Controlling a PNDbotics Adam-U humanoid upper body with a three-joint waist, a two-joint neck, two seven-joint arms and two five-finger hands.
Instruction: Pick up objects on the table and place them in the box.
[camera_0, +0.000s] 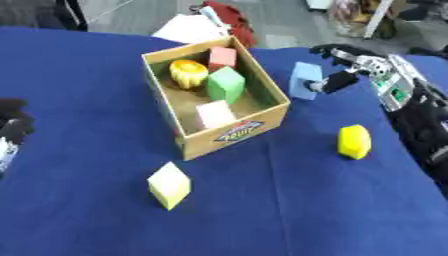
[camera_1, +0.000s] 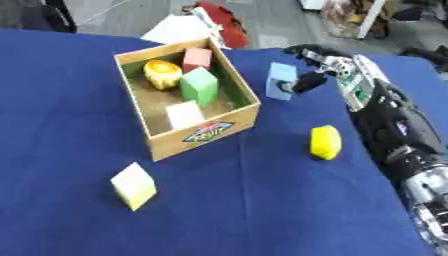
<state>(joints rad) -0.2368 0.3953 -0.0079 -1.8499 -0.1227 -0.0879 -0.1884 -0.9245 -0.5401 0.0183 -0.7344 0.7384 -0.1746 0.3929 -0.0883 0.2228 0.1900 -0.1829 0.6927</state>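
tabletop (camera_0: 79, 65): covered in deep blue cloth, fills most of the view | floor (camera_0: 289, 17): grey, beyond the far edge | far edge: white sheet (camera_0: 185, 29) and red item (camera_0: 229, 20) | light: even, soft

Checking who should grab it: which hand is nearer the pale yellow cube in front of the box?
Left. The left hand idles at the table's left edge; the right hand is open beside the light blue block, beyond the pale yellow cube.
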